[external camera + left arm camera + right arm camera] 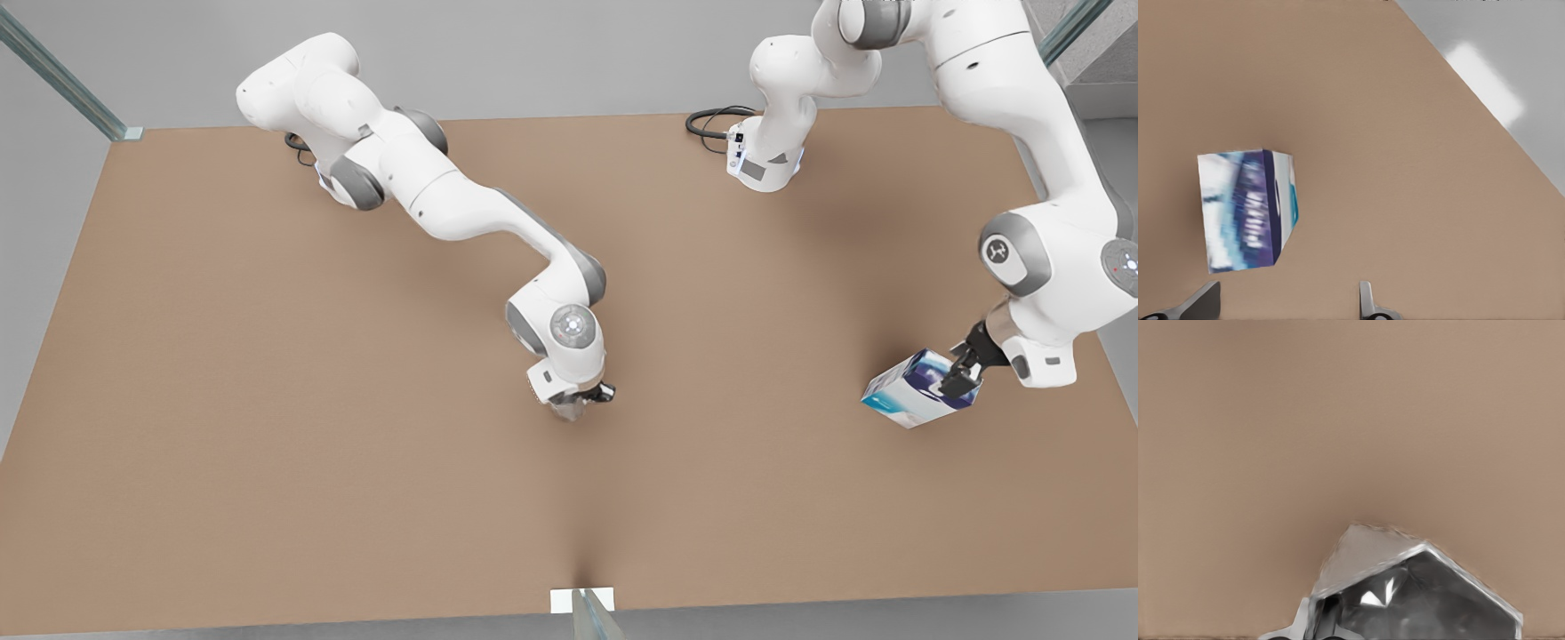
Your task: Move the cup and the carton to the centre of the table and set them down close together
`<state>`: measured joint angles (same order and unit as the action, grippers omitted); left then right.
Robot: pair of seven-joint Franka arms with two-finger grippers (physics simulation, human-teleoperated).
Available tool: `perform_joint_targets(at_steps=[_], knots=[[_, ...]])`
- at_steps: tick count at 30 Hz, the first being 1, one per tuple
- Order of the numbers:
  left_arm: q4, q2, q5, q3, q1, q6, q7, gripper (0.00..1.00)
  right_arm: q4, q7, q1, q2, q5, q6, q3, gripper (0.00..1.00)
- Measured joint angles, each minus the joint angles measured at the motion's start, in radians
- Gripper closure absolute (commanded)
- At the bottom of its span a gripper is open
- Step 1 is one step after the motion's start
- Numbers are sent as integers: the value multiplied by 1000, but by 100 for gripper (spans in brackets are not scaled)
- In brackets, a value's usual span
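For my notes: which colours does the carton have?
The carton is white with dark blue-purple panels and a teal band, clearest in the left wrist view.

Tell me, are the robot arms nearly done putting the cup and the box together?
About halfway. Done: the cup is already near the middle of the table, right at the right pincer. In hand: the left pincer, open, is at the carton, which is far off toward the front view's right. Left: bring the carton over and set it down close beside the cup.
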<state>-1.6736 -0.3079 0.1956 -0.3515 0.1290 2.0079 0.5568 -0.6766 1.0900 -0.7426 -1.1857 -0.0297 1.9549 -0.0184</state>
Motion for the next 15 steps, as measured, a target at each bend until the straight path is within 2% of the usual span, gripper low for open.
perform_joint_targets(at_steps=[5, 8, 9, 10, 11, 15], knots=[[0, -55, 15, -1, -66, 7, -31, 0, -3, 4, -12, -9, 0, 2, -1, 77], [0, -79, 18, -1, -80, 8, -30, 0, -5, 25, -12, -9, 2, 1, -2, 43], [-6, -85, 18, -1, -80, 19, -32, 0, -4, 25, -12, -9, 4, 5, -2, 22], [-26, -85, 18, -1, -80, 41, -32, 0, -4, 26, -12, -9, 4, 7, -1, 11], [-30, -85, 17, -1, -81, 44, -32, 0, -6, 29, -12, -10, 4, 14, 0, 5], [-53, -94, 18, -20, -81, 60, -31, 0, -8, 30, -12, -9, 4, 50, 0, 4]])
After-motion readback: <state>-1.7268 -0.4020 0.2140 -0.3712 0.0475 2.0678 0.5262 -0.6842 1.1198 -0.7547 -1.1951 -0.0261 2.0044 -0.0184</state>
